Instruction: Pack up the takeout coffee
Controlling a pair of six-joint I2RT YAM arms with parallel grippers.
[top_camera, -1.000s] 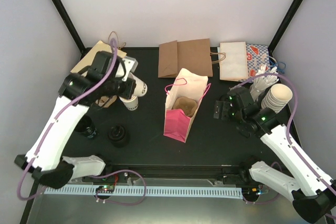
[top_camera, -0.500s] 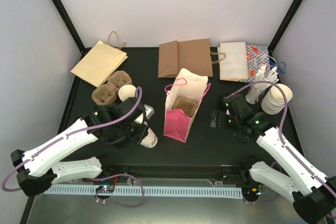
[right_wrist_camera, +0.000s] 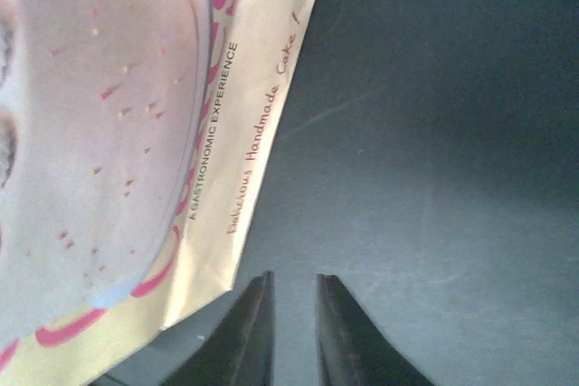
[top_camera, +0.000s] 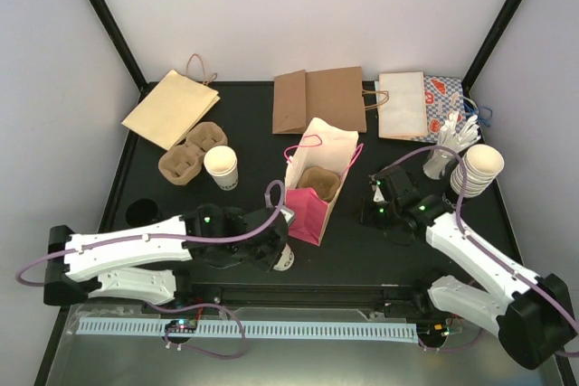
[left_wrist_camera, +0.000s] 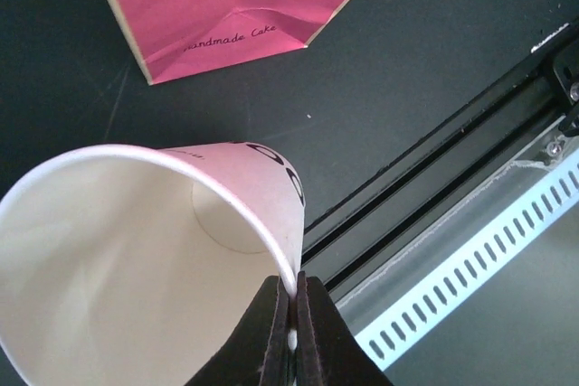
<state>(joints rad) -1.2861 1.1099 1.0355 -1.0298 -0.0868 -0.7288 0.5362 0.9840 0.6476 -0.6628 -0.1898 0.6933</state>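
Carried beside pink bag (top_camera: 306, 212), cup (left_wrist_camera: 136, 250) tipped, mouth toward wrist, left pincer (left_wrist_camera: 291, 294) clamping rim, right pincer (right_wrist_camera: 294, 285) slightly apart

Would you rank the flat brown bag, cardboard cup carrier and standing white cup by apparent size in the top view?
1. flat brown bag
2. cardboard cup carrier
3. standing white cup

My top external view sits above and behind the 2 arms, looking down on the whole bench (top_camera: 353, 252). The left wrist camera stares down along the left fingers (left_wrist_camera: 270, 341), very near the rim of the paper cup (left_wrist_camera: 118, 259). The right wrist camera looks past the right fingers (right_wrist_camera: 249, 341), close to the bench. All 3 views share the pink bag (top_camera: 306, 214).
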